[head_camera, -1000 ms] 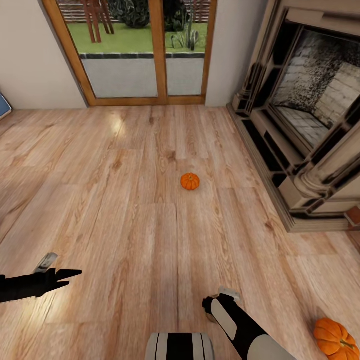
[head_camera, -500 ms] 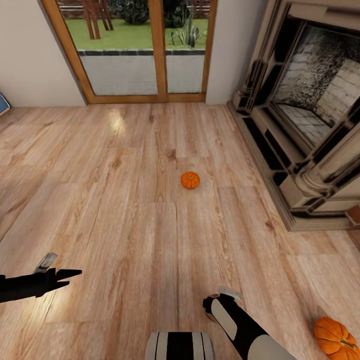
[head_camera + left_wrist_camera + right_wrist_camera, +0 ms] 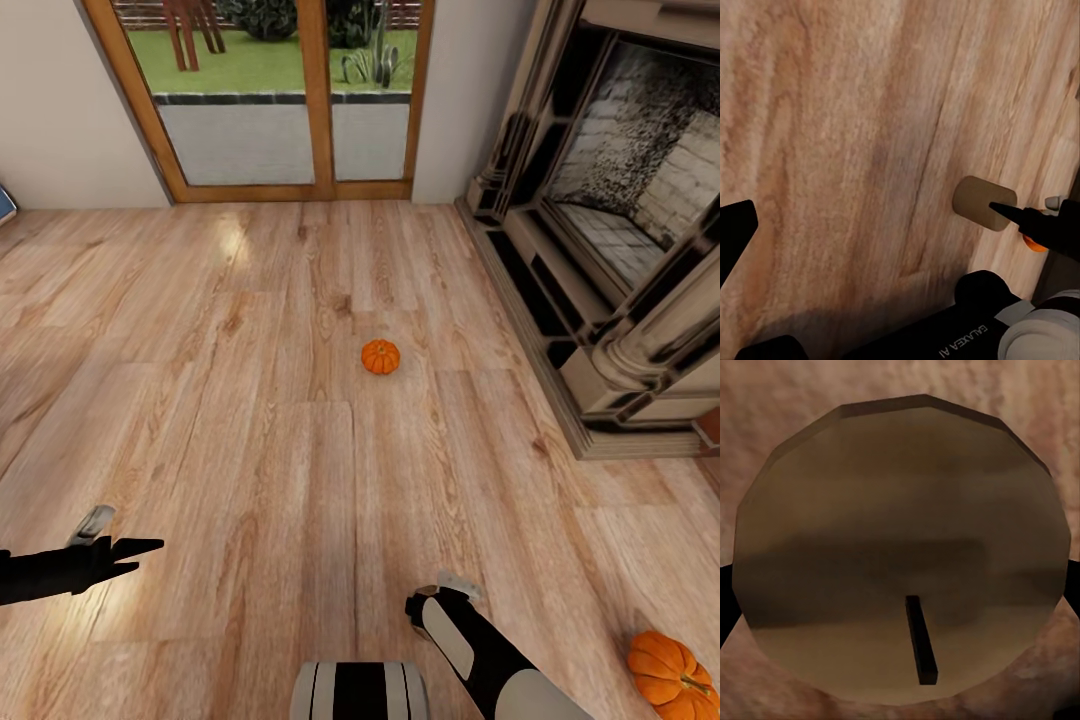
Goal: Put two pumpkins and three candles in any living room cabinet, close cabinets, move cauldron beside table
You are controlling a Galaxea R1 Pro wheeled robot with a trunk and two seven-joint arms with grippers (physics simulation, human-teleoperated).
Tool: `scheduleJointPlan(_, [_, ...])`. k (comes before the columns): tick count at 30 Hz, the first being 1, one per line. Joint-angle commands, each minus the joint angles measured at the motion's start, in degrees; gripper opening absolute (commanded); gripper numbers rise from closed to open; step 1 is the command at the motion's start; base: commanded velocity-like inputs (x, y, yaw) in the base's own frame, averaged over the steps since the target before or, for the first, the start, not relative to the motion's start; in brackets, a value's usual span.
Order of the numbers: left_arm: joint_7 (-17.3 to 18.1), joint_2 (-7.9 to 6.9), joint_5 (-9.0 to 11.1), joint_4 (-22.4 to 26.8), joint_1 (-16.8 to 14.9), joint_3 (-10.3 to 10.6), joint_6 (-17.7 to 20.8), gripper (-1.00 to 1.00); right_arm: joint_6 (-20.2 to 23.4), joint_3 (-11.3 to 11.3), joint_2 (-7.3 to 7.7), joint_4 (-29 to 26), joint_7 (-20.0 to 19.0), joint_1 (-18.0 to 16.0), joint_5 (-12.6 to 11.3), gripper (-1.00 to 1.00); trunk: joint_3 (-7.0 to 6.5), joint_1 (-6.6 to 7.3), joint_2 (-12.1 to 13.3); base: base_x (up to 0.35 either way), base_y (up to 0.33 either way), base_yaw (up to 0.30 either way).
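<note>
Pumpkins: one [image 3: 380, 356] sat mid-floor; another [image 3: 672, 672] lay near the right arm.
Right gripper [image 3: 432, 604]: clenched around a candle [image 3: 900, 547].
Left gripper [image 3: 128, 552]: released, empty.

**Floor layout**

One pumpkin [image 3: 380, 356] mid-floor, ahead of both arms, left of fireplace [image 3: 620, 250]. Second pumpkin [image 3: 670, 672] near right, well apart from first. Glass door [image 3: 280, 100] ahead. Candle [image 3: 900, 547] in right gripper [image 3: 440, 600], off floor [image 3: 250, 400].

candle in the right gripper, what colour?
Grey-beige candle with a dark wick; clearest in the right wrist view.
</note>
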State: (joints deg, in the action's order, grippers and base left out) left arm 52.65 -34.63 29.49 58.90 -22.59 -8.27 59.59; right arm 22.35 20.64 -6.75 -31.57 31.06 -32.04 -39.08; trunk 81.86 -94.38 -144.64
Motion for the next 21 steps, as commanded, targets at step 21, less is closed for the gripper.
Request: scheduleJointPlan(21, [0.05,0.00,0.13,0.00,0.00,0.00,0.09,1.00,-0.52,0.01,-0.01,0.07,-0.30,0.03,-0.55,-1.00,-0.44,0.05,0.03,0.000,0.000,0.000])
